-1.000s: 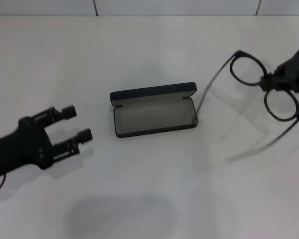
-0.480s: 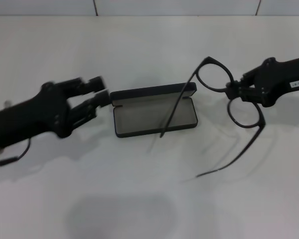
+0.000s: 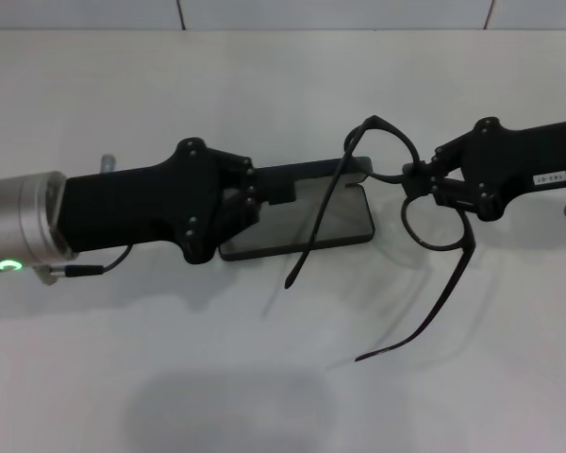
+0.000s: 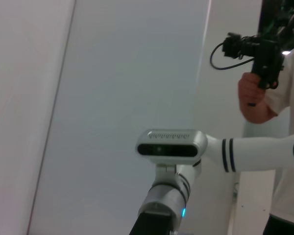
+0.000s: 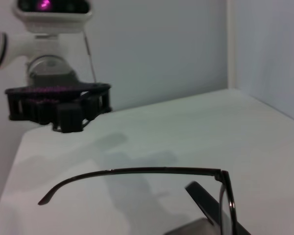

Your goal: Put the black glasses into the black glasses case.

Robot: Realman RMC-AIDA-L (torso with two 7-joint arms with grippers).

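The black glasses case (image 3: 344, 219) lies open in the middle of the white table, grey lining up, lid toward the far side. My right gripper (image 3: 424, 184) is shut on the black glasses (image 3: 436, 225) at the bridge and holds them in the air at the case's right end. Both temple arms are unfolded; one crosses over the open case, the other hangs out over the table. That temple arm also shows in the right wrist view (image 5: 137, 171). My left gripper (image 3: 264, 196) is at the case's left end and hides that end.
The white table (image 3: 264, 377) reaches a tiled wall at the back. The left wrist view looks away from the table at my right arm (image 4: 171, 144) and a person (image 4: 257, 93) holding a camera. The right wrist view shows my left gripper (image 5: 59, 105) farther off.
My left arm has swung right from the table's left side onto the case's left end. My right gripper has carried the glasses left, so one temple arm now lies over the case.
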